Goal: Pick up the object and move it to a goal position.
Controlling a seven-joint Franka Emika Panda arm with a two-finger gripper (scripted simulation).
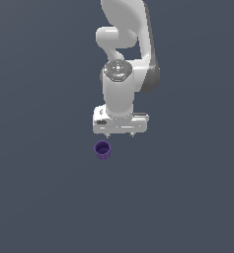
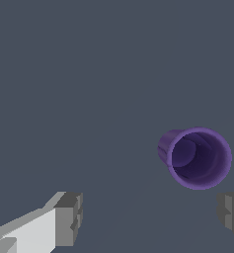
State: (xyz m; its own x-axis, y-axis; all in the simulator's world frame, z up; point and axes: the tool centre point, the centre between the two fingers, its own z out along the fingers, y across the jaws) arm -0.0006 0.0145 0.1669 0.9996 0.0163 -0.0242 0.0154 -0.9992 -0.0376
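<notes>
The object, a small dark purple cup (image 1: 102, 149), stands upright on the dark grey floor with its round rim facing up. In the wrist view the cup (image 2: 196, 157) shows its hollow inside. My white gripper (image 1: 120, 133) hangs above the floor, a little toward the exterior view's right of the cup and apart from it. Its two grey fingertips (image 2: 69, 217) stand wide apart, so the gripper (image 2: 150, 215) is open with nothing between them. The cup lies outside the gap, nearer the other fingertip (image 2: 231, 213).
A flat dark grey floor (image 1: 39, 197) surrounds the cup on all sides. The white arm (image 1: 121, 59) rises behind the gripper toward the exterior view's top.
</notes>
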